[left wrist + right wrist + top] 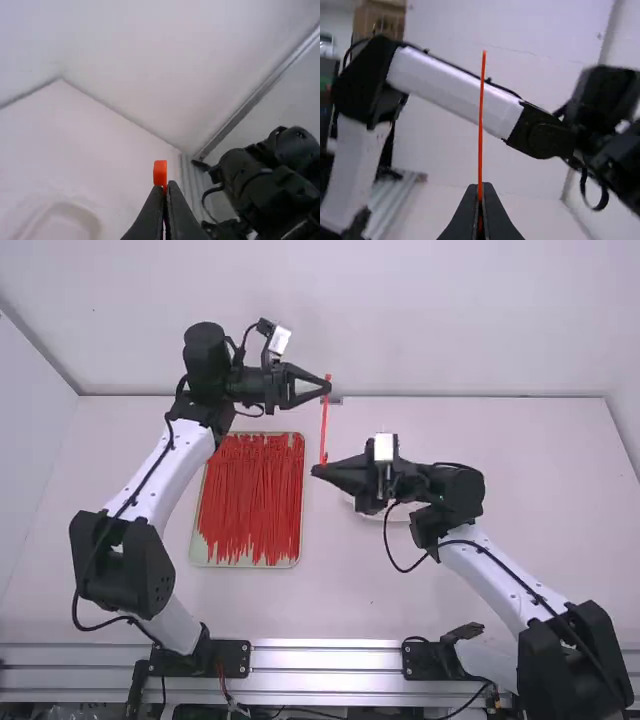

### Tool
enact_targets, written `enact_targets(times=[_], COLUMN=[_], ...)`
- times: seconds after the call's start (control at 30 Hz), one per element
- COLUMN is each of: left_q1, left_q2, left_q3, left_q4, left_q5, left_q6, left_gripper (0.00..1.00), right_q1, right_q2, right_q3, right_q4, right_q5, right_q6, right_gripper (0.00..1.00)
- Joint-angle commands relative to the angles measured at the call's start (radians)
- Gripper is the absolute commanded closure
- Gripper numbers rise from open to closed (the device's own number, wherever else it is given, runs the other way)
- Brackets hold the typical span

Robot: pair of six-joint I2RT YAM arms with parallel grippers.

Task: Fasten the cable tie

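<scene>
white bench point(520, 440), bare white walls point(420, 300); left claw point(326, 390) and right claw point(316, 471) each clamp a separate red cable tie point(324, 428), the right one upright, in the air beside a tray point(245, 565) of ties point(250, 500)

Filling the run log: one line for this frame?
left gripper: shut on cable tie head | right gripper: shut on another tie | right tie: straight, unfastened | tray: spare ties
</scene>
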Motion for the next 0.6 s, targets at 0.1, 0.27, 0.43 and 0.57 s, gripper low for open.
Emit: enact_targets(times=[0.1,0.27,0.43,0.57], left_q1=[0.018,0.010,0.016,0.018], left_q2=[-0.002,-0.002,-0.002,-0.002], left_q3=[0.014,0.014,0.014,0.014], left_q4=[0.060,0.050,0.024,0.035], left_q5=[0.003,0.130,0.187,0.185], left_q6=[0.195,0.443,0.612,0.633], left_gripper=[0.98,0.98,0.98,0.98], right_q1=[0.009,0.009,0.011,0.010], right_q2=[0.003,0.003,0.003,0.003], right_q3=[0.021,0.021,0.021,0.021], right_q4=[-0.048,-0.117,-0.135,-0.137], right_q5=[0.055,0.111,0.145,0.156], right_q6=[0.474,0.568,0.661,0.697], right_gripper=[1.00,1.00,1.00,1.00])
